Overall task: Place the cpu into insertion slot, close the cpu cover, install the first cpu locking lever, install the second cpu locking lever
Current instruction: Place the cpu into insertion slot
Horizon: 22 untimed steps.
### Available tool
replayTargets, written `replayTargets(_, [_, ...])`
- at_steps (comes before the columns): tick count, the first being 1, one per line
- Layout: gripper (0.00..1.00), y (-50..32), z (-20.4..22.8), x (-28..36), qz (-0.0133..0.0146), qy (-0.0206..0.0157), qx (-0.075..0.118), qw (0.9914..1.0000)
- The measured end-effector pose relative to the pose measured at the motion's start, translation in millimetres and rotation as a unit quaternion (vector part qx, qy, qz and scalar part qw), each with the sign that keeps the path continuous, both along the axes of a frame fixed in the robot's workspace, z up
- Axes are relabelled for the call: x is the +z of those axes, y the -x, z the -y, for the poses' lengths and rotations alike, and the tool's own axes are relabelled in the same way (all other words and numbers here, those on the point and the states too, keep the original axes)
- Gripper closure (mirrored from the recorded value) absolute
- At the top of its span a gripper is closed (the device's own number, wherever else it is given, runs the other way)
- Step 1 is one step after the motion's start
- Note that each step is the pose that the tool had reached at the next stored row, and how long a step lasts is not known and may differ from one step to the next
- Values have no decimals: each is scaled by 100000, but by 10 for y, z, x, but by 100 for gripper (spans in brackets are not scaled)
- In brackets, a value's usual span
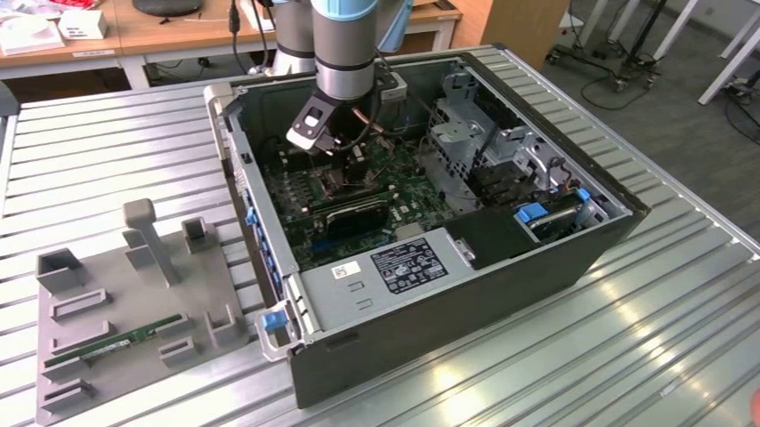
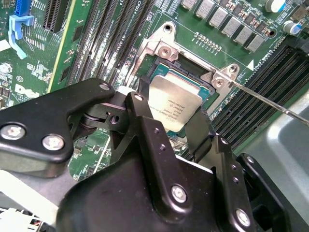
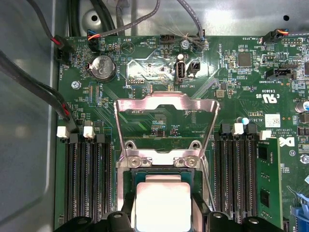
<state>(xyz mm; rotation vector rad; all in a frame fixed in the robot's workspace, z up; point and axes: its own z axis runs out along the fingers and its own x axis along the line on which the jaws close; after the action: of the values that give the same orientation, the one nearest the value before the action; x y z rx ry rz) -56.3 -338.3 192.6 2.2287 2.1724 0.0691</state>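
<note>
At upper centre of the exterior view, the gripper (image 1: 351, 165) reaches into the computer case (image 1: 475, 294), pinching the cpu (image 2: 174, 104) by opposite edges over its socket (image 2: 190, 77); the cpu cover (image 3: 164, 102) stands open, leaving access.

Exterior view: high, distant, looking down into the open computer case (image 1: 475, 329). Both wrist views: close above its circuit board (image 3: 231, 96), sharing the chip (image 2: 174, 104).
</note>
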Motion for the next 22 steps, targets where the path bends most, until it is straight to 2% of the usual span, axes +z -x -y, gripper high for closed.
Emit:
replayTargets(4, [46, 0, -1, 9, 13, -15, -3, 100000])
replayTargets(8, [46, 0, 0, 55, 6, -5, 0, 100000])
replayTargets(22, [46, 0, 0, 15, -7, -91, 0, 100000])
